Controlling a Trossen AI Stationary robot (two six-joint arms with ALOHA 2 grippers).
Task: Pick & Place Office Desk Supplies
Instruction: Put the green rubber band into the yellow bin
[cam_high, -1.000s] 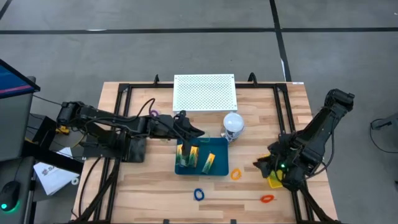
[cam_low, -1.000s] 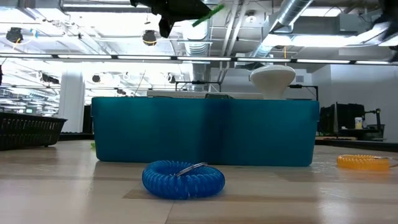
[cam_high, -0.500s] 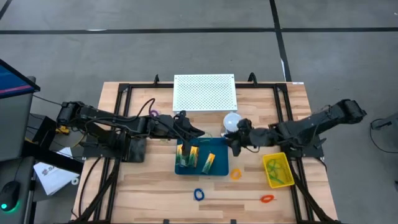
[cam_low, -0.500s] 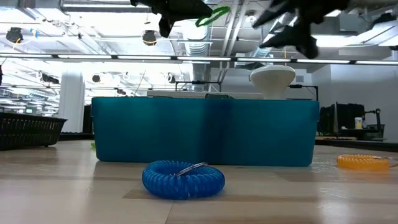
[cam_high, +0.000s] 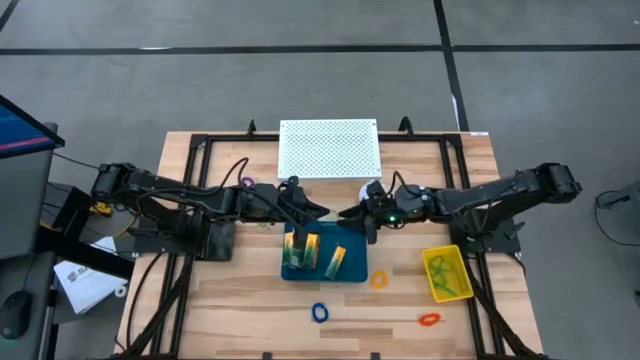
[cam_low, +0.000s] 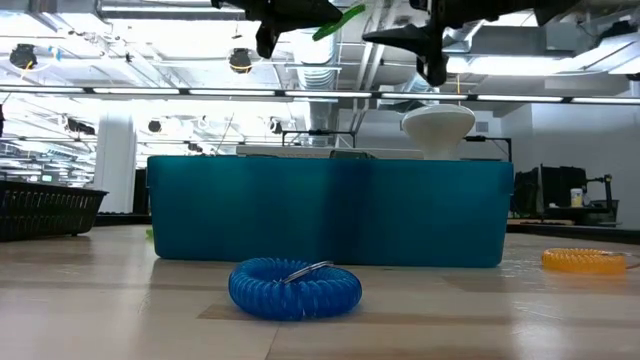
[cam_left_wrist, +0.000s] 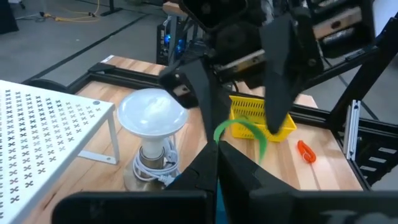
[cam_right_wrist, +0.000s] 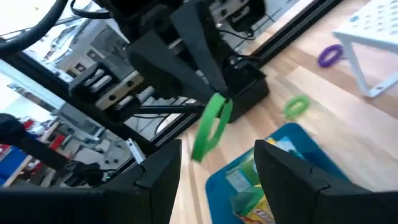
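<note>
While the two arms meet above the middle of the table, the left gripper (cam_high: 318, 211) is closed on a thin green loop (cam_left_wrist: 244, 132), pinching it at the fingertips so that the loop hangs out in the air past them. Facing it, the right gripper (cam_high: 352, 216) has its fingers spread wide apart, one on each side of the loop's line, holding nothing; the right wrist view shows the green loop (cam_right_wrist: 212, 127) just ahead of those spread fingers, apart from them.

Below both grippers sits a teal bin (cam_high: 355, 275) with small green and yellow packets (cam_high: 335, 262) standing inside it. From table height the bin (cam_low: 330, 210) fills the middle of the view, and both grippers hang above its rim.

A white lamp with a wide, flat-faced bulb (cam_left_wrist: 152, 114) on a short base stands just behind the bin, beside a white perforated board (cam_high: 330, 148) raised on legs at the far edge of the table.

On the bare wood nearer the front lie a blue coiled loop (cam_high: 320, 312), an orange loop (cam_high: 379, 281) just beside the bin, and a red-orange loop (cam_high: 429, 320). A yellow basket (cam_high: 447, 274) holding something green rests on the right side. A purple loop (cam_right_wrist: 330, 55) and another green loop (cam_right_wrist: 296, 106) lie on the wood near the board.
</note>
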